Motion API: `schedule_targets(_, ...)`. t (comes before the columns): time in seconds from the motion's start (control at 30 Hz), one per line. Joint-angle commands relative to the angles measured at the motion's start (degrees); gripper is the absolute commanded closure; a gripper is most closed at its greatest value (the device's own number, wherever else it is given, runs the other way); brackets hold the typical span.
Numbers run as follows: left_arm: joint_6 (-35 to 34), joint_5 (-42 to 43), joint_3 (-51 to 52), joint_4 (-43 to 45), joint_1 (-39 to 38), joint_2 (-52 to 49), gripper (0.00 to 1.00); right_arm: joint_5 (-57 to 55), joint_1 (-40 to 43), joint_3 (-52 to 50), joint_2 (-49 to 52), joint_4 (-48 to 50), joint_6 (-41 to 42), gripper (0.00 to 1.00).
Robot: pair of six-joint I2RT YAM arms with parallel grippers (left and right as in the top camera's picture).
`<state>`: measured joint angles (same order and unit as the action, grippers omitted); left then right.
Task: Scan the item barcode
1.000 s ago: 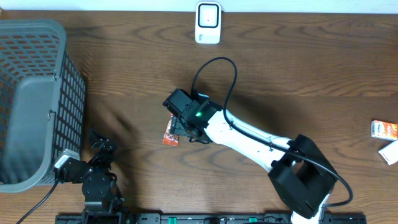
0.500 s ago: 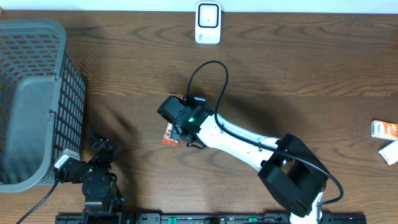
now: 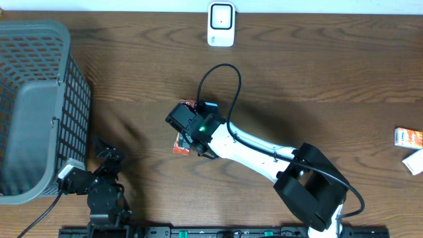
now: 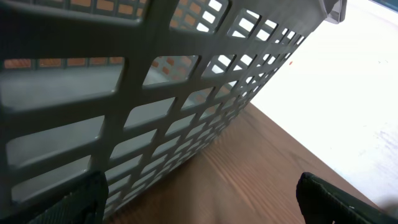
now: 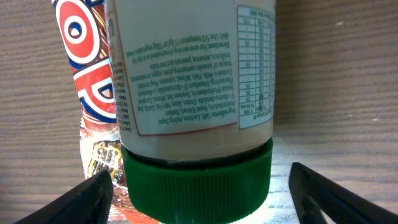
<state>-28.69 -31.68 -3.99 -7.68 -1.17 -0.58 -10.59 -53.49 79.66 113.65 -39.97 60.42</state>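
The item is a pale jar [image 5: 189, 68] with a printed label and a green ribbed cap [image 5: 199, 186], lying on the wood table. My right gripper [image 5: 199, 199] is open: one finger stands on each side of the cap, with a gap on both sides. An orange-red packet [image 5: 87, 93] lies against the jar's left. From overhead, the right gripper [image 3: 184, 124] covers the jar, and only the packet [image 3: 180, 145] pokes out. The white scanner [image 3: 221, 24] sits at the table's far edge. My left gripper [image 4: 199, 208] is open and empty beside the basket.
A grey mesh basket [image 3: 33, 106] fills the left side and looms close in the left wrist view [image 4: 124, 93]. Two small boxes [image 3: 408, 137] lie at the far right edge. A black cable [image 3: 221, 73] loops above the right wrist.
The right arm has slid a little left over the jar, then settled. Its fingers now stand wide around the cap. The left arm has not moved.
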Motion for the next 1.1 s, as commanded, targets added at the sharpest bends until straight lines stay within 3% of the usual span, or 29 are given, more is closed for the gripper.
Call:
schedule_targets(0.0, 0.1, -0.9, 1.0, -1.3, 0.2, 0.3, 0.03, -3.7, 0.0, 0.2, 1.2, 0.3, -0.2, 0.15)
schedule_targets(0.33, 0.1, -0.9, 1.0, -1.3, 0.2, 0.3, 0.03, -5.0, 0.0, 0.2, 2.4, 1.5, 0.0, 0.26)
schedule_targets(0.67, 0.1, -0.9, 1.0, -1.3, 0.2, 0.3, 0.03, -5.5, -0.1, 0.2, 3.7, 2.1, 0.9, 0.45)
schedule_targets(1.07, 0.1, -0.9, 1.0, -1.3, 0.2, 0.3, 0.03, 0.3, 1.0, 1.6, -3.0, -2.3, 0.8, 0.46)
